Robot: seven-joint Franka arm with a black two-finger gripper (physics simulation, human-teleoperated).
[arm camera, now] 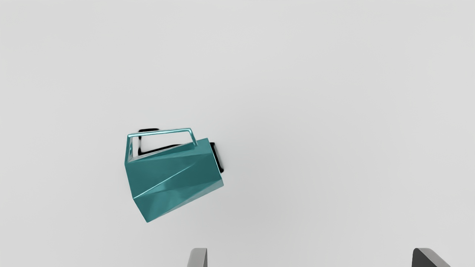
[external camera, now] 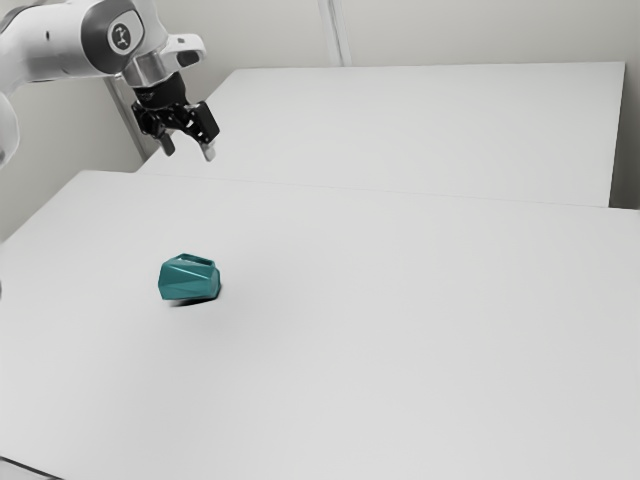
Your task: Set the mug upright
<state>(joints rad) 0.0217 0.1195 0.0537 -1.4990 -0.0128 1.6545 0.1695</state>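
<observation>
— Fingertips (arm camera: pixel 199 258) nearest, wrist view, both cut off by the bottom edge. State of the gripper (external camera: pixel 188 151)?

— Released. Fingers stand wide apart. Exterior view has it high up, above the level of the table (external camera: pixel 400 350). Arm (external camera: pixel 55 48) cut off at the exterior view's left.

— And the mug (arm camera: pixel 174 178)?

— Teal, faceted, on its side on the table, beyond the fingertips and apart from them. Closer to one finger than the other. Handle (arm camera: pixel 159 131) on the side away from the fingers. Underside hidden by the body; cannot tell which end is the mouth. Dark shadow shows through the handle loop and beside one end.

— Edges, room to move?

— White tabletop on all sides of the mug. Far edge well apart from it, a long stretch toward the exterior view's right.

— Beyond that edge?

— Second white surface (external camera: pixel 420 120), its near part hard to separate from the table. Last, a pale wall (external camera: pixel 480 30), cut off above
</observation>
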